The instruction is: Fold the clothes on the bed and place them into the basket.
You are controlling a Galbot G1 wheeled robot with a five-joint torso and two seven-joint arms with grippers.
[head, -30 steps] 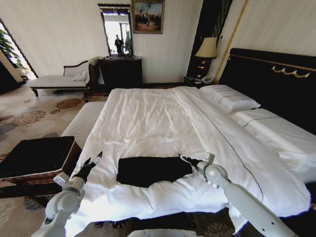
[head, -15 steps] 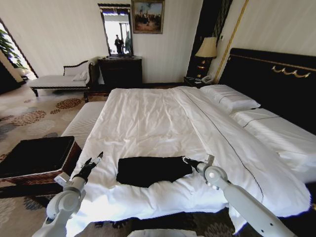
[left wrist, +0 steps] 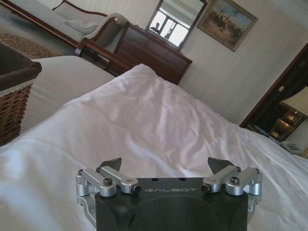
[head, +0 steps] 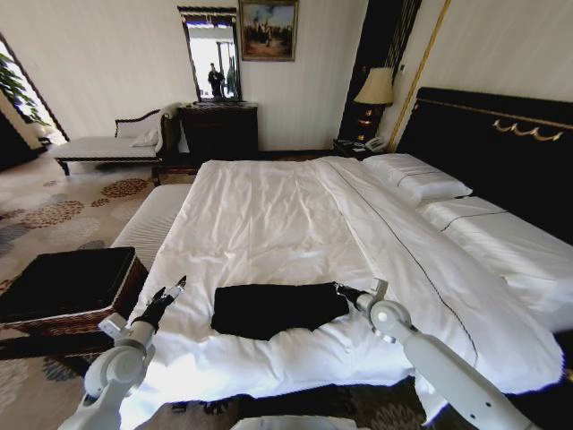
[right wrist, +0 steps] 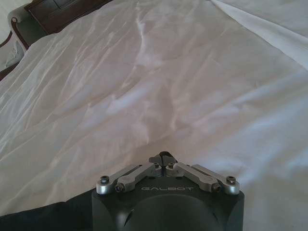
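Observation:
The clothes [head: 273, 309], a black T-shirt folded into a flat rectangle, lie on the bed [head: 269, 215] near its front edge. My right gripper [head: 342, 289] is shut at the shirt's back right corner. In the right wrist view its tips [right wrist: 162, 156] meet over the white sheet, with the shirt [right wrist: 43, 216] at the frame's corner. To the left of the shirt my left gripper [head: 170, 291] hovers open by the bed's left edge, its jaws wide apart [left wrist: 166, 163]. The basket [head: 67, 287], dark wicker with black lining, stands left of the bed.
A white striped bench [head: 152, 224] runs along the bed's left side behind the basket. Pillows [head: 421, 179] and the black headboard [head: 501, 143] are at the right. A dark dresser [head: 219, 130] and a chaise [head: 107, 143] stand by the far wall.
My right gripper has slid a little to the right, still at the shirt's back right corner. The left gripper and the shirt have stayed put.

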